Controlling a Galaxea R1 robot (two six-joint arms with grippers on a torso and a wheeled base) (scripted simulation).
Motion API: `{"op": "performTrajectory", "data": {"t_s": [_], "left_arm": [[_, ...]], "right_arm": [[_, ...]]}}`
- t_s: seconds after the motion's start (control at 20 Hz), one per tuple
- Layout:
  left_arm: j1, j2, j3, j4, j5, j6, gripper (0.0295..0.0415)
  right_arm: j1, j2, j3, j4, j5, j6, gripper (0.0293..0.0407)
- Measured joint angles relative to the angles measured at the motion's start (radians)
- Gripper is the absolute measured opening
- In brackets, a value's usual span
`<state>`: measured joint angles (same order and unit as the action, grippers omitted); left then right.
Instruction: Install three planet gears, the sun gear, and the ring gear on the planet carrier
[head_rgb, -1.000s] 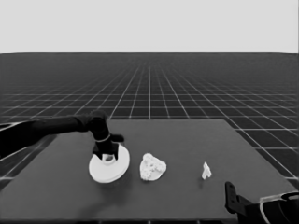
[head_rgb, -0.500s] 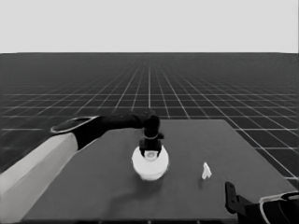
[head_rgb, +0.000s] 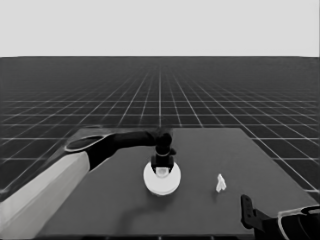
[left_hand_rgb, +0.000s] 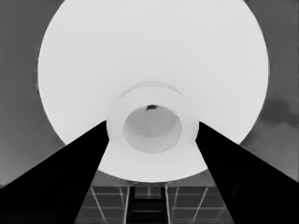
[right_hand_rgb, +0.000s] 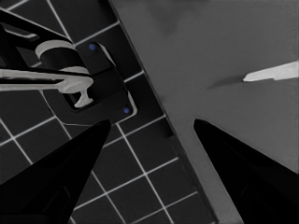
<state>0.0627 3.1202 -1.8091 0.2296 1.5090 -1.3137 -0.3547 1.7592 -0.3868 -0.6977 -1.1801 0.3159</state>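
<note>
The left arm, pale grey at the lower left corner of the head view and black farther along, reaches over the middle of the dark grey desk (head_rgb: 260, 150), where its left pincer (head_rgb: 162, 161) stands above the larger round part, a thick white disc with a raised collar around a central hole (head_rgb: 161, 179). In the left wrist view this larger round part (left_hand_rgb: 154, 70) fills most of the picture, and the two long black fingers (left_hand_rgb: 84, 158) stand spread on either side of the raised collar, each right beside its outer wall; whether they press on it cannot be told. The disc lies at the desk's middle, and no toothed gears or smaller round part can be seen around it. Well apart from it, toward the desk's right side, rests a thin white piece, small and toothless (head_rgb: 220, 183); the right wrist view shows the same thin white piece (right_hand_rgb: 273, 72) near the desk's edge. The right pincer (head_rgb: 247, 212) sits at the lower right corner of the head view, its fingers (right_hand_rgb: 60, 163) wide apart and holding nothing, over the desk's corner and the floor's grid.
</note>
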Motion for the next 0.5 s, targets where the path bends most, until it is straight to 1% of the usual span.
{"op": "performTrajectory", "data": {"t_s": [0.5], "left_arm": [[0.001, 0.0, -0.002, 0.003, -0.002, 0.041, 0.0348]], "right_arm": [[0.0, 0.0, 0.0, 0.0, 0.0, 0.0, 0.0385]]}}
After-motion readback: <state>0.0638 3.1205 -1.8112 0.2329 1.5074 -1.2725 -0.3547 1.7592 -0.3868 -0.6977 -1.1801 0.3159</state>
